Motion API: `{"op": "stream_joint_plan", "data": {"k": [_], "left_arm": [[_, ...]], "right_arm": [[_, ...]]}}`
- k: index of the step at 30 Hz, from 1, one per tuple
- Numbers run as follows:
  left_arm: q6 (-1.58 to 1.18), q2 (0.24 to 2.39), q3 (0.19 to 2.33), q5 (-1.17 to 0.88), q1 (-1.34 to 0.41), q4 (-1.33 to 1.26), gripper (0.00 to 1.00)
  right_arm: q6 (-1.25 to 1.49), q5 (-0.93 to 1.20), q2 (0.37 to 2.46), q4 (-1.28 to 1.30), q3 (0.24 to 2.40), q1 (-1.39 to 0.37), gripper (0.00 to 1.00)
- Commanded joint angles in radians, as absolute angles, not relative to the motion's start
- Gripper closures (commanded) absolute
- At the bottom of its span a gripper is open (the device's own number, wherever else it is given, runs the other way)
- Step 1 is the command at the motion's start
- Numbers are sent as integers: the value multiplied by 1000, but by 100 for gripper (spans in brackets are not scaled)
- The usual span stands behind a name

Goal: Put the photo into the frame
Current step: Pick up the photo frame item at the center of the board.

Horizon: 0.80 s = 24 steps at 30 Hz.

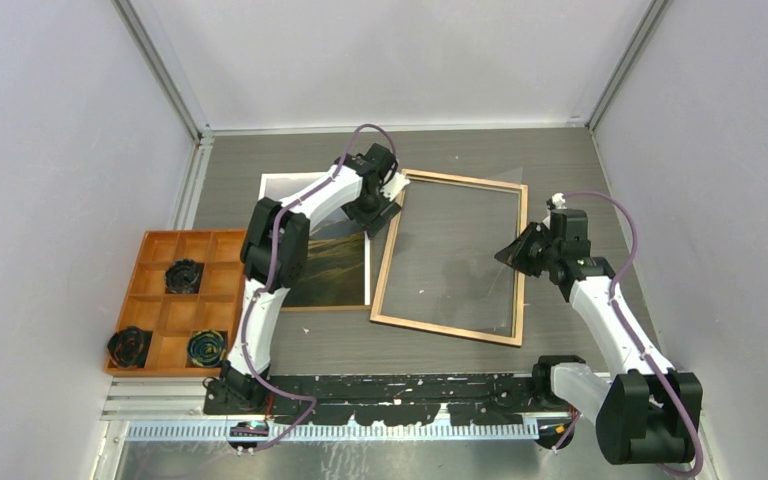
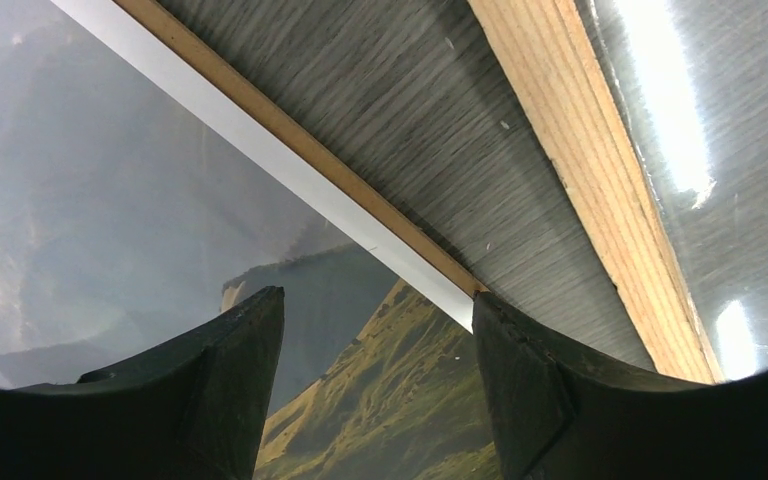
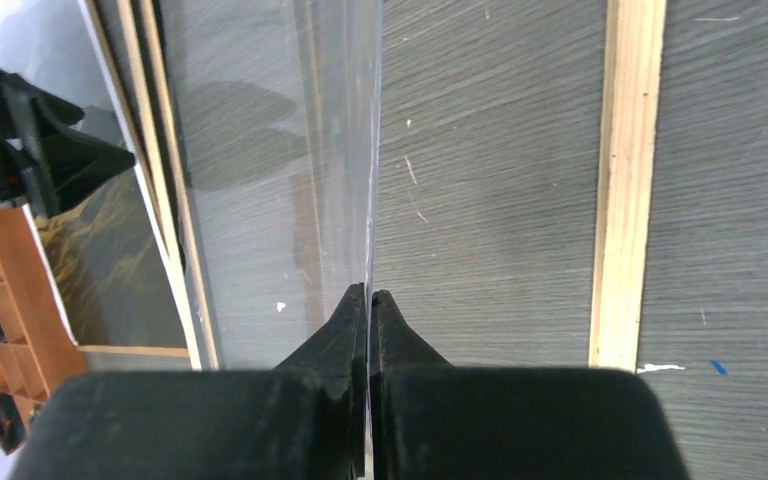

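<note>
Photo [image 1: 338, 272] lies flat, face up, on a brown backing board [image 1: 325, 307] at 9 o'clock of the frame [image 1: 447, 330]. Its right edge runs just beside the frame's left rail, with a thin strip of bare table between them, clear in the left wrist view. Frame lies wood side up at table centre, with open room at 12 and 6 o'clock of it. Left gripper [image 1: 390, 212] hovers over the photo's right edge near the middle, jaws wide, holding nothing; white border and board edge show between its fingers [image 2: 230, 350]. Right gripper [image 1: 508, 255] sits at 3 o'clock of the frame, pinched tight on the right edge of a clear pane [image 1: 450, 240] that spans the frame opening; cannot tell if the pane's left edge rests down. Table [image 1: 560, 160] is dark grey woodgrain, closed in by white walls at 9, 12 and 3 o'clock. Orange compartment tray [image 1: 165, 318] at 8 o'clock holds three black coiled things [image 1: 184, 275], well apart from the frame.
</note>
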<state>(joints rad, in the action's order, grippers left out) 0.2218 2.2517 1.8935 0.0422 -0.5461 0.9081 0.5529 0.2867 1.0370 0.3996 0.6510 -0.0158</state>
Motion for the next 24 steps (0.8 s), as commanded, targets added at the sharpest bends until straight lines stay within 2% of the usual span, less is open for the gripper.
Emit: {"op": "stream_joint_plan", "data": {"k": [1,10,24], "left_arm": [[223,2261,1893,47,-551,875,30],[212,2286,1913,33,-551,877,30],[193,2281,1922,7,-535,885,31]], "right_arm": [[562,415,953,286,623,-14,99],[586,526,827,221,589,-13,99],[650,669,805,99,569,-14,99]]}}
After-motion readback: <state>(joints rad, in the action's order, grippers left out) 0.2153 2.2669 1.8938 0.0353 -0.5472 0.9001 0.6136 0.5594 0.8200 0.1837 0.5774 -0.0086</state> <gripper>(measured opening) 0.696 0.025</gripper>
